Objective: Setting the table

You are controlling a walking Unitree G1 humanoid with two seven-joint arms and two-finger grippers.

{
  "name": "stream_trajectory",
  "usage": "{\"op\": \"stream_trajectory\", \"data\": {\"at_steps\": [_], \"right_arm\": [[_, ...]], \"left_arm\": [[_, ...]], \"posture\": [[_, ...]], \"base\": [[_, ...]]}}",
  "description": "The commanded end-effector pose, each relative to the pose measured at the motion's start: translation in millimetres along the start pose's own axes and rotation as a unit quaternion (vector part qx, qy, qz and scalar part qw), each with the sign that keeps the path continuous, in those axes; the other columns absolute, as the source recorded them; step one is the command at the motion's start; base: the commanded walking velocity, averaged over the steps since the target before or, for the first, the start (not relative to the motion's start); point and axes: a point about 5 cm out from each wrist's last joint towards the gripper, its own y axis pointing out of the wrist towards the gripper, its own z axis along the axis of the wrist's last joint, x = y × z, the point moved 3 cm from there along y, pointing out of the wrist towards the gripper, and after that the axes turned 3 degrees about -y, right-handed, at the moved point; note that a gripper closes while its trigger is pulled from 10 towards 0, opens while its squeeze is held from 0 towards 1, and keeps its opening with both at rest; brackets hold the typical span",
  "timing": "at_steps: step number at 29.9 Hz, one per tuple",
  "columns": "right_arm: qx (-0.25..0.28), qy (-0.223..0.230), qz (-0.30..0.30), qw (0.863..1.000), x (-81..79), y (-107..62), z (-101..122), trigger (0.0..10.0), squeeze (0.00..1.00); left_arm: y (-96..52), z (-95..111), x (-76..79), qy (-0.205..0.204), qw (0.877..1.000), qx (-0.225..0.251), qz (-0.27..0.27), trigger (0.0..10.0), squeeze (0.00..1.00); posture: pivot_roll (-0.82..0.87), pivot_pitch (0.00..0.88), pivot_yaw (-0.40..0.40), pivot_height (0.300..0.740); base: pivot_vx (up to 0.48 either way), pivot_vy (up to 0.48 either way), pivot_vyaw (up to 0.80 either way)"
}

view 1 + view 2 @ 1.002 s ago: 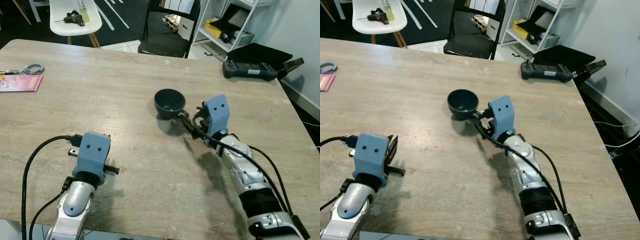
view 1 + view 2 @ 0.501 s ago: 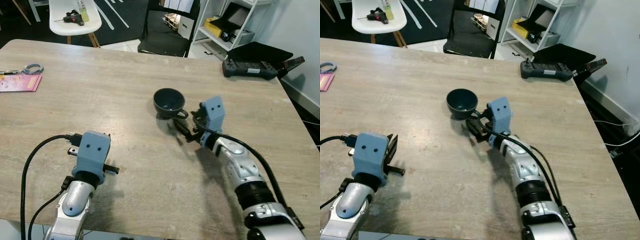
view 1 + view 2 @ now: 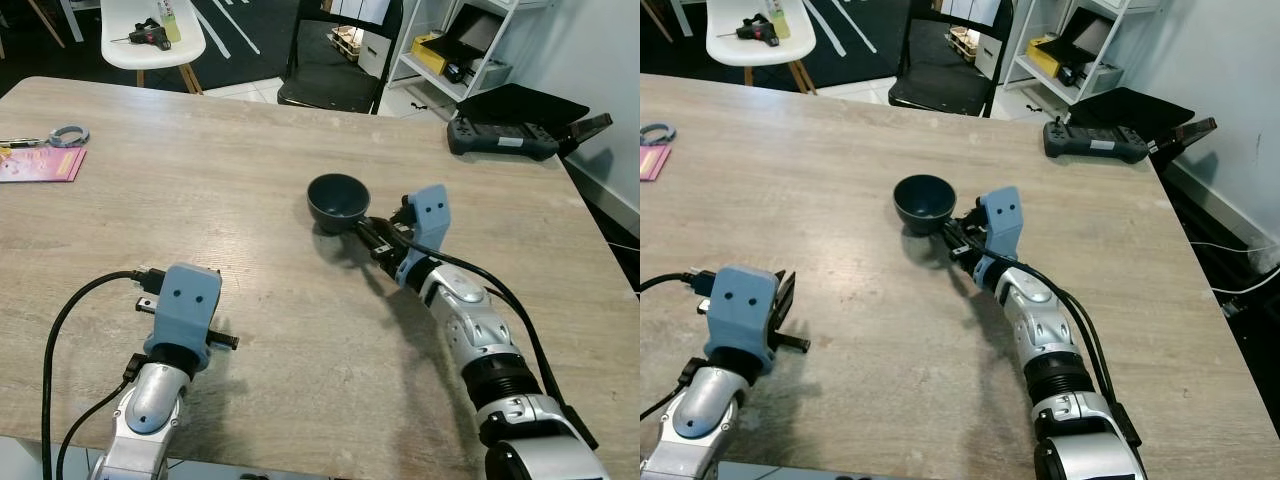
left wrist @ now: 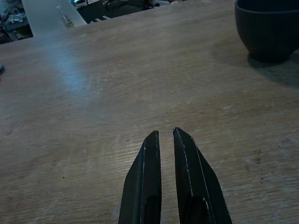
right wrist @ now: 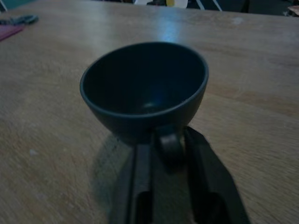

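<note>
The right gripper (image 3: 368,233) had come back in against the cup (image 3: 338,200). Half a second before, its fingers sat off the cup, lower and nearer the robot on the table (image 3: 200,190); now they reached forward again, one finger on each side of the cup's handle (image 5: 169,145). In the right wrist view the two fingers (image 5: 141,177) stood slightly apart with the handle between them, close against it, though whether they pressed it could not be told. The cup itself had hardly shifted: it stood upright and open-mouthed near the middle of the table, a little toward the far side, with its handle turned toward the right gripper.

The right arm stretched low over the table from the robot's right, forearm slanting forward and inward, wrist just above the wood, its cable looping along it.

The left gripper (image 4: 164,140) had stayed where it was, near the table's near edge on the robot's left, well apart from the cup. Its fingers lay almost together with a thin gap between them, holding nothing, pointing across the wood. The left arm was bent up from below the table edge, its cable curving off to the left.

A pink booklet (image 3: 40,165) lay at the far left, and a black controller (image 3: 500,145) at the far right corner.
</note>
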Motion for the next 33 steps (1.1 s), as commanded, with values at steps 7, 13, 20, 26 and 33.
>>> {"op": "stream_trajectory", "data": {"at_steps": [7,13,20,26,33], "right_arm": [[0.041,0.009,-0.015,0.999,-3.3,-8.5,11.1,0.0,0.0],[0.076,-0.003,-0.018,0.997,-14.6,-18.3,30.2,10.0,0.0],[0.074,0.0,-0.008,0.997,-29.3,-24.0,28.7,10.0,0.0],[0.052,0.0,-0.036,0.998,-41.8,-26.1,17.7,10.0,0.0],[0.032,0.018,-0.052,0.998,-63.8,-27.3,8.4,10.0,1.0]], "left_arm": [[-2.1,-2.6,1.6,0.004,1.0,-0.007,-0.001,10.0,0.0],[-1.7,-0.9,1.3,0.004,1.0,-0.005,0.001,10.0,0.0],[-0.4,-1.9,3.3,0.002,1.0,-0.005,-0.002,10.0,0.0],[0.3,-2.1,3.8,0.002,1.0,-0.004,-0.002,10.0,0.0],[-1.4,-3.7,3.9,0.002,1.0,-0.007,-0.001,10.0,0.0]], "posture": [[0.15,0.139,0.007,0.74],[0.14,0.14,0.005,0.74],[0.13,0.135,0.004,0.74],[0.13,0.134,0.001,0.74],[0.13,0.135,-0.005,0.74]], "base": [[0.0,0.0,0.0],[0.0,0.0,0.0],[0.0,0.0,0.0],[0.0,0.0,0.0],[0.0,0.0,0.0]]}}
